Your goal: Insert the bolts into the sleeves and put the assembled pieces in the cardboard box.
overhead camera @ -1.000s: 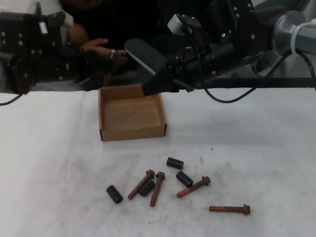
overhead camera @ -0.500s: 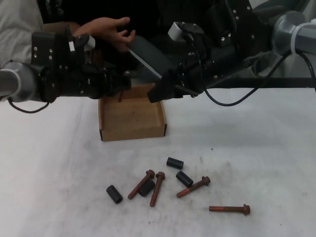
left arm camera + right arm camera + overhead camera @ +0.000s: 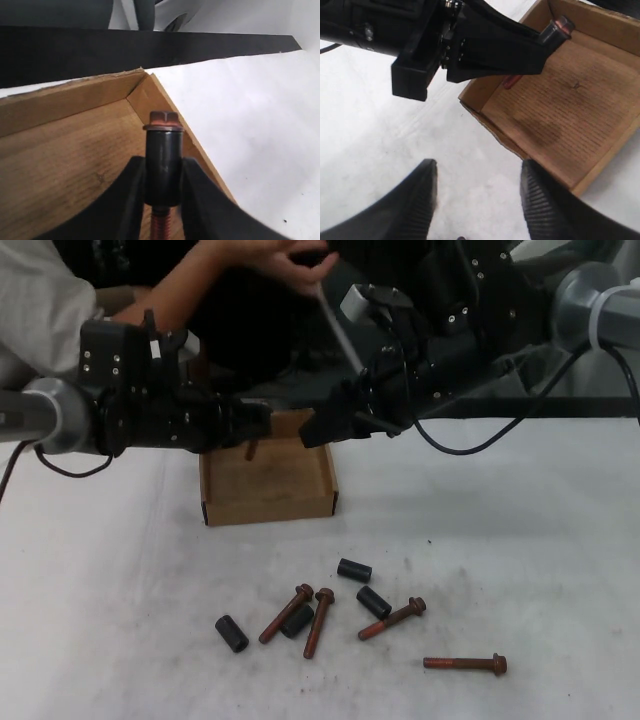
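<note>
My left gripper (image 3: 164,168) is shut on an assembled piece (image 3: 162,145), a black sleeve with a rusty bolt through it and the bolt head at the far end. It hangs over the back left part of the cardboard box (image 3: 60,165). In the high view the left gripper (image 3: 252,435) holds the piece (image 3: 250,449) just above the box (image 3: 268,511). My right gripper (image 3: 480,200) is open with nothing in it, near the box's edge (image 3: 485,120), looking at the piece (image 3: 555,27). The right gripper (image 3: 325,425) sits by the box's back right corner.
On the white bench in front of the box lie loose bolts (image 3: 287,613) (image 3: 319,622) (image 3: 392,619), one apart at the right (image 3: 465,664), and black sleeves (image 3: 354,570) (image 3: 373,602) (image 3: 231,633). One sleeve (image 3: 297,621) lies between two bolts. A black rail (image 3: 520,408) runs behind.
My left arm has swung in from the left and carried the assembled piece over the box. The right arm has barely moved.
</note>
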Available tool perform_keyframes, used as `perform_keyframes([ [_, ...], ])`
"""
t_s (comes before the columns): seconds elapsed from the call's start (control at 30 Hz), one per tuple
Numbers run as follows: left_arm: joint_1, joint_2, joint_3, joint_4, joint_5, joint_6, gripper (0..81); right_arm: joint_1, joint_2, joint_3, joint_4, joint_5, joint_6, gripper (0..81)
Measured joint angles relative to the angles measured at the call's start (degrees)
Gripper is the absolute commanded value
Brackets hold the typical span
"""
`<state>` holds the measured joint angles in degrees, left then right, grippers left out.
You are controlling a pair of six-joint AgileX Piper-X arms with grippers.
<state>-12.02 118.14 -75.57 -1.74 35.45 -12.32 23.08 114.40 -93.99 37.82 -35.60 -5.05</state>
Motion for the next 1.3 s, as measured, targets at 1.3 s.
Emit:
perform_keyframes([
  [1.3, -2.28, -6.54, -0.21, 32.52, 4.57, 8.41, 40.7, 0.19, 0.00, 8.76, 5.21, 3.97, -4.42, 48.1],
])
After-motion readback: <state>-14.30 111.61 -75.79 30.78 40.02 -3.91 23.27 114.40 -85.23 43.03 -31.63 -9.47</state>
